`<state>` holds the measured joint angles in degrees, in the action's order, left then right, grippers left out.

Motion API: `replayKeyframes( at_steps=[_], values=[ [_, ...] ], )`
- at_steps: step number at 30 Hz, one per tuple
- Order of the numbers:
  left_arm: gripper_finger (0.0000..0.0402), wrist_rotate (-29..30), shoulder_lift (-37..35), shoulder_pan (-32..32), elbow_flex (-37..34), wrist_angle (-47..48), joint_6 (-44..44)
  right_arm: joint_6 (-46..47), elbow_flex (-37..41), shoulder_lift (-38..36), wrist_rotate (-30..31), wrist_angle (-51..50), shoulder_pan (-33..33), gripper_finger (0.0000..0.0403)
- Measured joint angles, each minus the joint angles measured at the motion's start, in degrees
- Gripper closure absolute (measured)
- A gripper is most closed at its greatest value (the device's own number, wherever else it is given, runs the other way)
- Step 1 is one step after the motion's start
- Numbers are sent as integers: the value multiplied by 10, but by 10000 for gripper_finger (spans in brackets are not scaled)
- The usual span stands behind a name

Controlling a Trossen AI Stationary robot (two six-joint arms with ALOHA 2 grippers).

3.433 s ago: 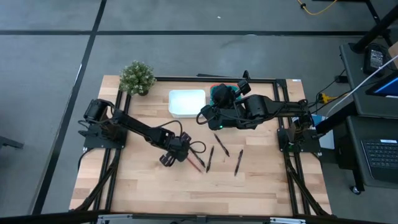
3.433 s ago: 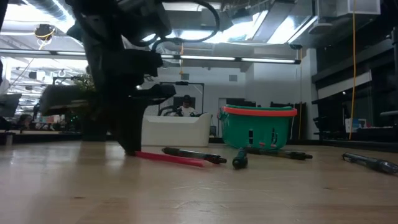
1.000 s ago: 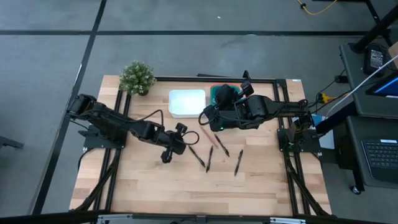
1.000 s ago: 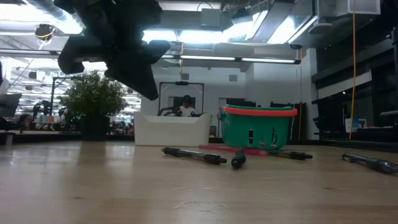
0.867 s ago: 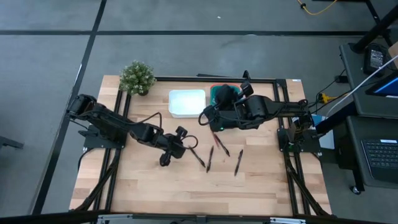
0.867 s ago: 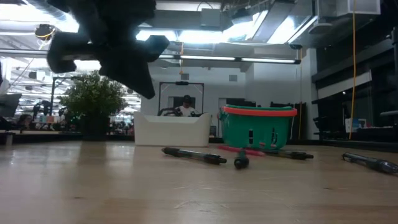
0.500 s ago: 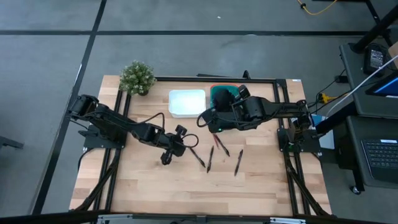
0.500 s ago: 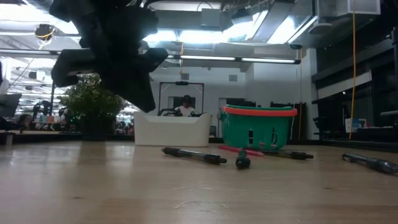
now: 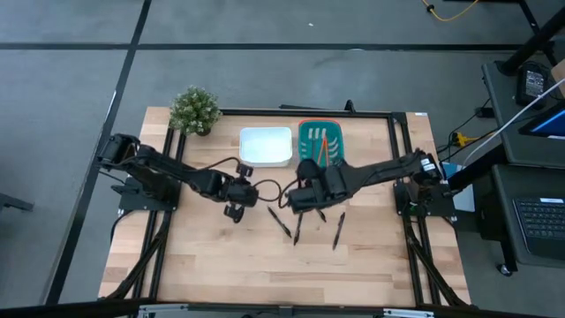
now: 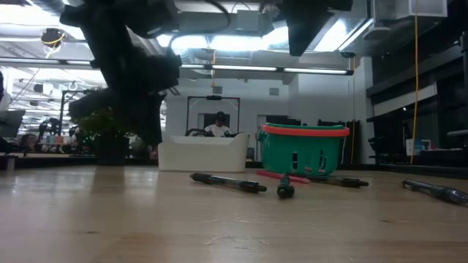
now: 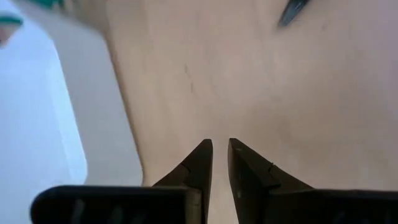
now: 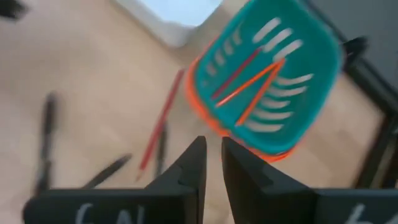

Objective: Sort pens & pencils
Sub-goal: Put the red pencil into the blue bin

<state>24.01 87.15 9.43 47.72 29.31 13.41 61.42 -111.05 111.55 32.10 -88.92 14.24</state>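
Right pincer (image 12: 212, 163), empty, fingers narrowly parted, hangs above the pens (image 9: 294, 225) near a red pencil (image 12: 160, 124).

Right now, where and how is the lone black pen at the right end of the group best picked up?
Grip the pen at mid-shaft, coming straight down from above with the end effector's fingers straddling its thin width. It lies flat on the table, clear of the neighbouring pen, so both long sides are free.

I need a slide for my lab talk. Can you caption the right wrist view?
Right tool hovers empty above the table, facing the teal basket holding three pencils; one red pencil lies outside it.
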Motion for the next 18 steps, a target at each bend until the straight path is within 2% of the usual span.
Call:
replayKeyframes(
  at_steps=[3, 9, 14, 18],
  values=[
    [353, 11, 0, -18, 0, 15, -12, 14, 13, 0, -23, 36, 17, 349],
    [351, 84, 0, -48, 0, 72, -39, 25, 42, 0, -70, 117, 46, 349],
    [351, 166, -1, -73, 0, 144, -78, 56, 75, 0, -83, 135, 57, 349],
    [351, 240, -4, -91, 0, 180, -103, 55, 119, 0, -86, 200, 59, 349]
  ],
)
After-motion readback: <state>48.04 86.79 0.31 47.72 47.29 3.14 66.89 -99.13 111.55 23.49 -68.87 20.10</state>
